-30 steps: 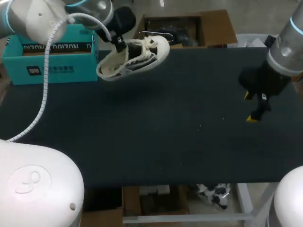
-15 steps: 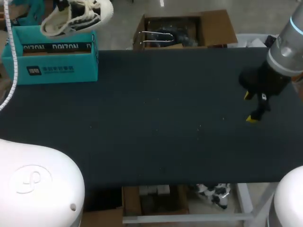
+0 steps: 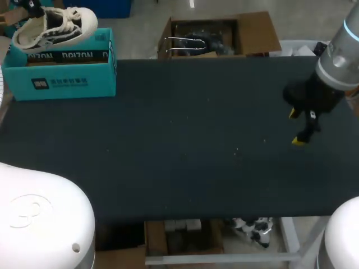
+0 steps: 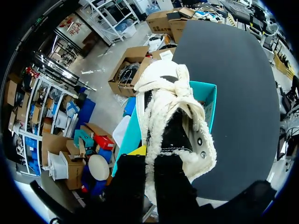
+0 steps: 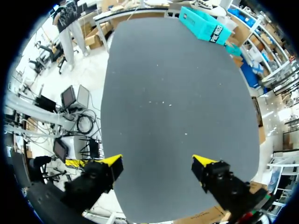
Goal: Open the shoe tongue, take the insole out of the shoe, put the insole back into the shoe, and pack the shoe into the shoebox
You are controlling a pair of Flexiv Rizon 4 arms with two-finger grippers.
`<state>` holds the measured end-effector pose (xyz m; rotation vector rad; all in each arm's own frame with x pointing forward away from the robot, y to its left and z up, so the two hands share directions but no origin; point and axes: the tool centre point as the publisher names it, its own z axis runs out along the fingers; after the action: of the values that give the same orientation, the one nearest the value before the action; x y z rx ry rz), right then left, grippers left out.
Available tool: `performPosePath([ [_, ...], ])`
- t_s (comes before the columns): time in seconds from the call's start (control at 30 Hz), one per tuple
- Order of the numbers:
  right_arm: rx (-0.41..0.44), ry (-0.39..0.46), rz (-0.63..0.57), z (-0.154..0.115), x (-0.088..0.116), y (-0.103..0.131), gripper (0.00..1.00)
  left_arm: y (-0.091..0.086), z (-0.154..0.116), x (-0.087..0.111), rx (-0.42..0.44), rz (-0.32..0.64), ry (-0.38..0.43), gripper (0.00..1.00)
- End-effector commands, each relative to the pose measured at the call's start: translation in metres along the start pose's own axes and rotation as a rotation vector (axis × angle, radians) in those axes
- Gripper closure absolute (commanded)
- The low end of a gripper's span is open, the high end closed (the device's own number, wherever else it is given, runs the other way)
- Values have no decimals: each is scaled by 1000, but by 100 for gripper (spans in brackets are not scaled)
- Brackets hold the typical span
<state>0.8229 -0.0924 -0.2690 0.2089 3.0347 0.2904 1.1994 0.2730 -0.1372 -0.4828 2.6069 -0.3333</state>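
A cream low-top shoe with black outer panels hangs tilted just over the open teal shoebox at the table's far left corner. Whether it touches the box rim I cannot tell. My left gripper sits at the shoe's heel, mostly beyond the head view's corner. In the left wrist view my left gripper is shut on the heel end of the shoe, with the shoebox beneath. My right gripper hovers open over the table's right side, nothing between its fingers. The insole is not visible.
The black tabletop stretches between the shoebox and my right gripper, with a few pale specks on it. From the right wrist the shoebox shows at the table's far end.
My left arm has carried the shoe leftward from above the table's back edge to above the shoebox. The right arm has stayed still.
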Motion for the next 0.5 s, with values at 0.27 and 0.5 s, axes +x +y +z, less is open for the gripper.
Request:
performPosePath([
  [0.27,1,-1,0,0,0,0,0,26,67,1,-41,43,85,100],
  [0.5,1,-1,0,0,0,0,0,39,111,15,-108,69,162,100],
])
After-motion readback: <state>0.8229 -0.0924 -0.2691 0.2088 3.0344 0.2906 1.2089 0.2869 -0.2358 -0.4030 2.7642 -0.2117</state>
